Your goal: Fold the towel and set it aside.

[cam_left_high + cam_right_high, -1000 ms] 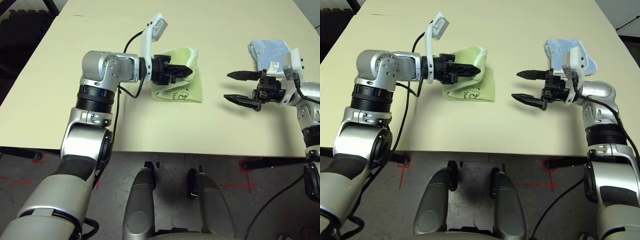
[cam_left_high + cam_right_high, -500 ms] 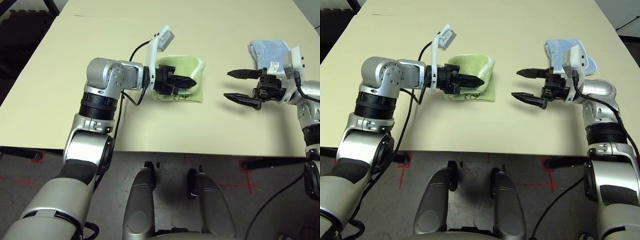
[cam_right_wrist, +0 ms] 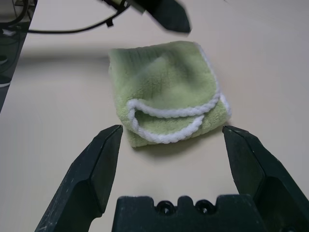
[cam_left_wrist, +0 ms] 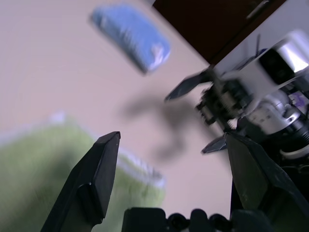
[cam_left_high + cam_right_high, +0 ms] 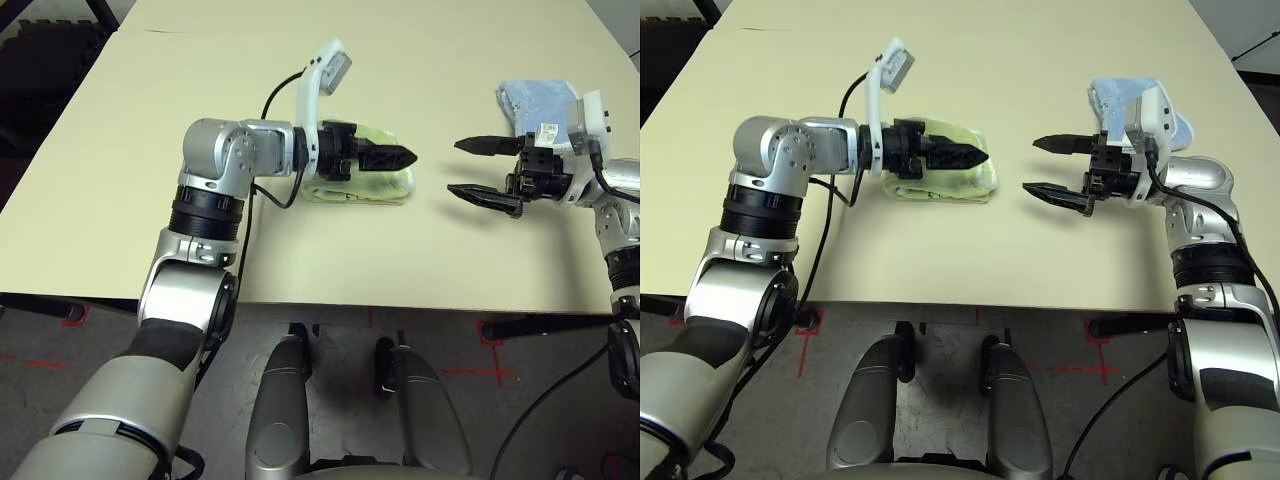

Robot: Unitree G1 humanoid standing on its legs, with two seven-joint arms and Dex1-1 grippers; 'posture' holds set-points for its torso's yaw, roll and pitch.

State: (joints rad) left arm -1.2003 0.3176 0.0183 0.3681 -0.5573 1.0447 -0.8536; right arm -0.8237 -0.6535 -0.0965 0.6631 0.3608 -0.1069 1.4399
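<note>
The wide cream-coloured table (image 5: 420,250) carries everything here. On it, a little left of centre and toward the far side, lies the light green terry towel with white stitched edging (image 3: 164,92), already doubled into a thick, loosely stacked bundle whose edged layers curl open on the side facing right. The left gripper (image 5: 962,155) hangs just above that bundle, pointing right, its black fingers (image 4: 94,181) spread wide and holding nothing. The right gripper (image 5: 487,172) waits well to the right of the towel, pointing left at it, fingers (image 3: 91,169) likewise spread and empty.

The risk, as I judge it, lies in the loose fold: the terry layers are springy and nothing pins them, so they may creep apart, and a finger brushing the top layer could drag it off and undo the fold. Setting the bundle aside with a pinch that catches only the upper layer would let the rest fall open.

A smaller light blue folded cloth (image 5: 538,105) sits at the far right, just beyond the right gripper; a towel carried that way could land on it. The table between the two grippers is bare
</note>
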